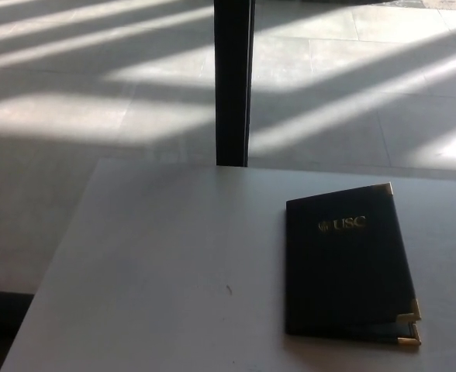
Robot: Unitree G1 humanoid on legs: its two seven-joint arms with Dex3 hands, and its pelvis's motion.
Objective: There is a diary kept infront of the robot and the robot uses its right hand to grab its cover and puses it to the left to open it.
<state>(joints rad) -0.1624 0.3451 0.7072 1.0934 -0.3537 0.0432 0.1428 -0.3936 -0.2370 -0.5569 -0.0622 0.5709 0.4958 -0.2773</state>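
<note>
Beyond my counter, the tiled floor [96, 116] stretches away, striped with bands of sunlight and shadow. A dark upright post [233, 81] rises from it just behind the counter's far edge, about midway along.

My counter [150, 271] is pale and plain, with its left edge slanting down toward me and a tiny dark speck [229, 290] near the middle.

The diary [346, 263] lies flat and closed on the right part of the counter, its top close to the far edge, its spine side toward the left. Its cover is dark, with gold "USC" lettering [342, 225] near the top and gold metal corners [409, 318] on the right side.

Neither of my hands shows, so I cannot tell how my fingers stand.
</note>
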